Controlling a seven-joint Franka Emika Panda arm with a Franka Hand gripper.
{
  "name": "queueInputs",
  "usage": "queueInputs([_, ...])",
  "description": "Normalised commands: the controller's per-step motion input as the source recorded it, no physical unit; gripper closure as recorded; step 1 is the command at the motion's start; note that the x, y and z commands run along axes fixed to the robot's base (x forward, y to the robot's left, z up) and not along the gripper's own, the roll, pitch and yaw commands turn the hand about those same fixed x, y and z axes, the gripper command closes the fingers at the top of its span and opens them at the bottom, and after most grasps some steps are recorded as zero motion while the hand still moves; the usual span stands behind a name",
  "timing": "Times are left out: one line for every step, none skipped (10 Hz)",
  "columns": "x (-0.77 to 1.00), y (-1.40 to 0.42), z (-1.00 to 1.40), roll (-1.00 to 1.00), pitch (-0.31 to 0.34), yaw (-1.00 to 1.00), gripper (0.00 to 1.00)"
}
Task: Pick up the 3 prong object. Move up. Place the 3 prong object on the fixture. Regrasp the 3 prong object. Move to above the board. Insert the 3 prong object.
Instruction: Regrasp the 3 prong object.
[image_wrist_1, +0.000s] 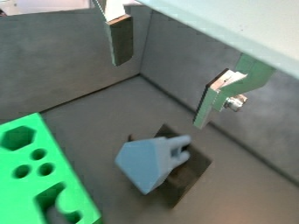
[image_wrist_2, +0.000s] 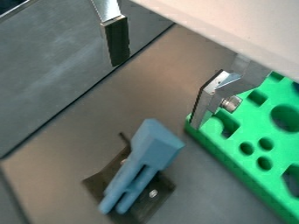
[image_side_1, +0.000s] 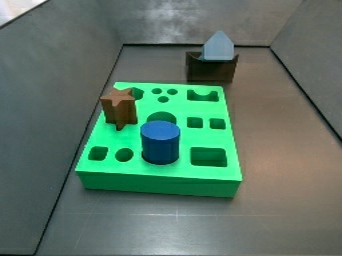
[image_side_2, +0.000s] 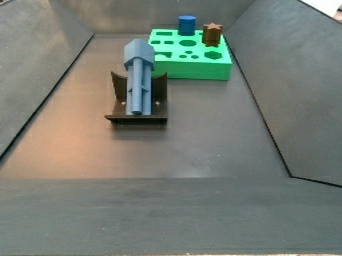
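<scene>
The grey-blue 3 prong object (image_wrist_1: 146, 164) lies on the dark fixture (image_wrist_1: 190, 181), tilted in its notch, and nothing holds it. It shows in both side views (image_side_1: 218, 44) (image_side_2: 139, 68) on the fixture (image_side_1: 211, 69) (image_side_2: 134, 113). My gripper (image_wrist_1: 162, 92) is open and empty above the object, its fingers (image_wrist_1: 121, 42) wide apart. It also shows in a wrist view (image_wrist_2: 155, 89), over the object (image_wrist_2: 140, 166) and fixture (image_wrist_2: 107, 184). The green board (image_side_1: 160, 182) lies beside the fixture (image_wrist_1: 26, 166) (image_wrist_2: 263, 131) (image_side_2: 201, 70). The gripper is out of both side views.
A darker blue cylinder (image_side_1: 160, 141) (image_side_2: 187, 24) and a brown star-shaped peg (image_side_1: 120, 108) (image_side_2: 213, 34) stand in the board. Grey walls enclose the floor on all sides, and the fixture stands near one of them.
</scene>
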Motion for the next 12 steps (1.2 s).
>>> queueInputs([0.09,-0.03,-0.02,1.00,0.111,0.05,0.00])
queueInputs([0.11,-0.04,-0.01,1.00,0.130,0.06,0.00])
queueInputs([0.12,-0.04,-0.01,1.00,0.143,0.06,0.00])
queueInputs([0.15,-0.05,-0.02,1.00,0.172,0.08,0.00])
queueInputs([0.18,-0.05,-0.02,1.00,0.188,0.09,0.00])
queueInputs([0.21,-0.05,-0.02,1.00,0.207,0.11,0.00])
queueInputs([0.24,-0.05,-0.02,1.00,0.223,0.13,0.00])
queueInputs([0.28,-0.06,-0.02,1.00,0.241,0.16,0.00])
queueInputs([0.34,-0.06,-0.02,1.00,0.263,0.21,0.00])
queueInputs([0.39,-0.06,-0.02,1.00,0.276,0.26,0.00])
queueInputs([0.45,-0.07,-0.02,0.93,0.263,0.30,0.00])
queueInputs([0.51,-0.07,-0.03,0.79,0.217,0.31,0.00])
